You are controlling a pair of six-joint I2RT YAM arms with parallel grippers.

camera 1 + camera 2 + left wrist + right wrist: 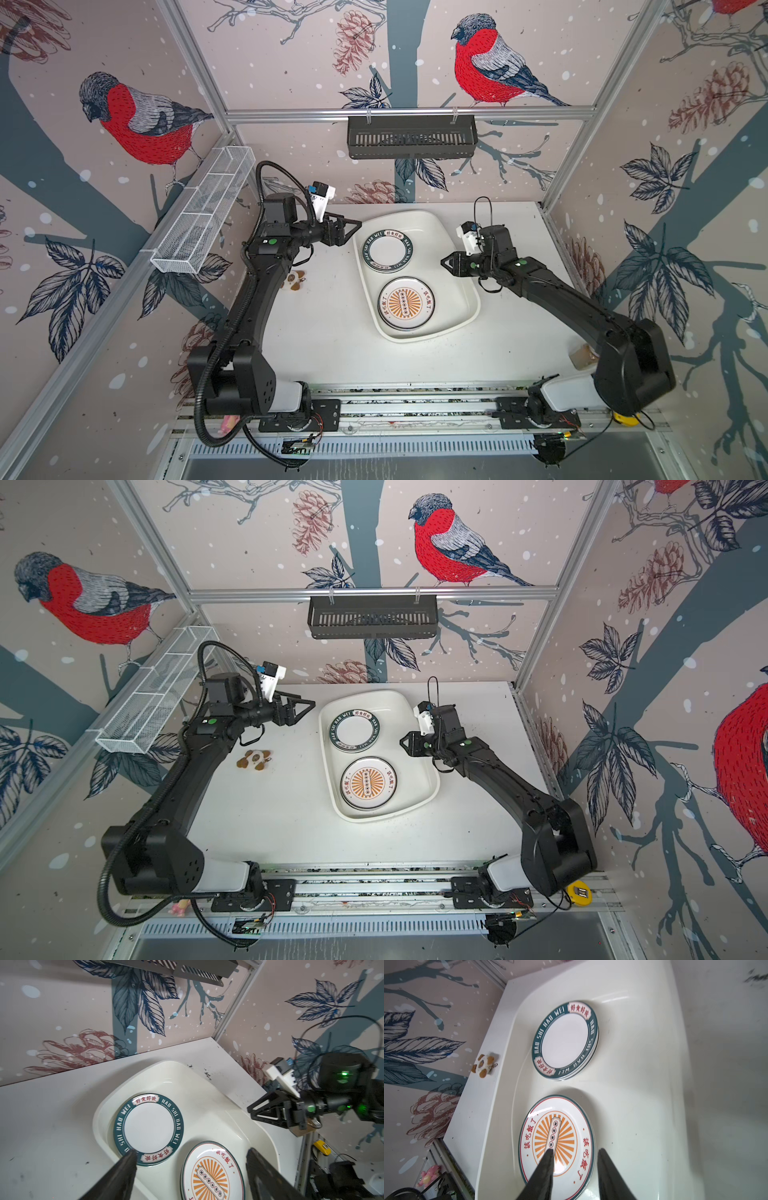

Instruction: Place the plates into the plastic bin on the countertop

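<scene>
Left gripper (pixel 354 227): I read the jaws as spread wide with nothing between them. In the left wrist view (pixel 191 1152) both fingers frame the bin's contents without touching them. In both top views it sits beside the bin's far left corner, pointing toward it (pixel 308 706).
Right gripper (pixel 445 263): I read the jaws as apart and empty. The right wrist view (pixel 574 1151) shows a clear gap between the two fingers, which hang above the sunburst stack. In both top views it reaches in over the bin's right side (pixel 404 742).
Plastic bin (pixel 453 299): it rests flat on the countertop (pixel 324 332), right of centre and slightly skewed, with its long axis running from far to near.
Green-rimmed plate stack (pixel 387 251): it lies flat in the far half of the bin. The top plate has a plain white centre and a dark lettered band. The right wrist view (pixel 564 1041) shows further plate edges beneath it.
Sunburst plate stack (pixel 406 302): it lies flat in the near half of the bin, just beside the green-rimmed stack. The two stacks do not touch. Further edges show under the top plate (pixel 557 1142).
Plate count: I cannot tell it from these views.
Small brown and white toy (pixel 296 281): it lies on the countertop left of the bin, well apart from it.
Black slotted rack (pixel 411 137): it hangs on the back wall rail.
</scene>
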